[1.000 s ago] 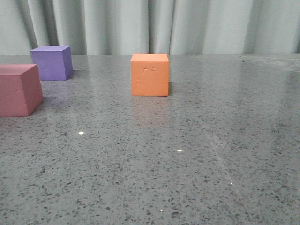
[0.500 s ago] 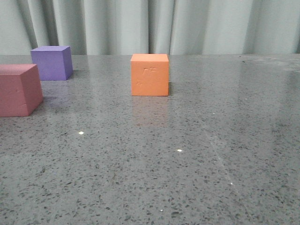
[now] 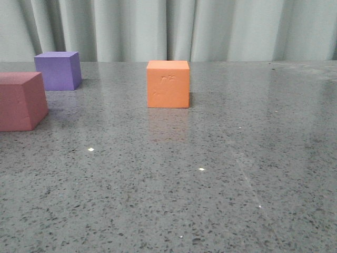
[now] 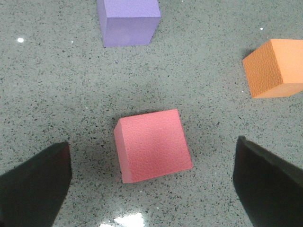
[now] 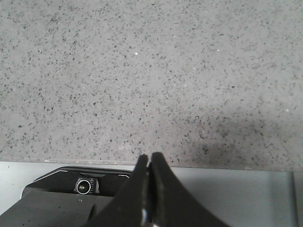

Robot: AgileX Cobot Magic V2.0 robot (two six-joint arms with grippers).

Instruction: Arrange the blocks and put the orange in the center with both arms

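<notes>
The speckled bench [image 3: 221,184] carries three blocks, none gripped yet. The orange cube [image 3: 168,84] stands alone, with the pink-red cube [image 3: 21,101] and purple cube [image 3: 58,70] both well to its left, so I judge the arranging hardly begun. Only my left wrist view shows my left fingers [image 4: 35,182] spread wide, empty, above the pink-red cube; my right fingers [image 5: 150,189] are pressed together, holding nothing.

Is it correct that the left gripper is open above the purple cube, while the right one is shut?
Not quite. In the left wrist view the open left gripper is above the pink-red cube, not the purple cube. The right gripper is shut.
</notes>
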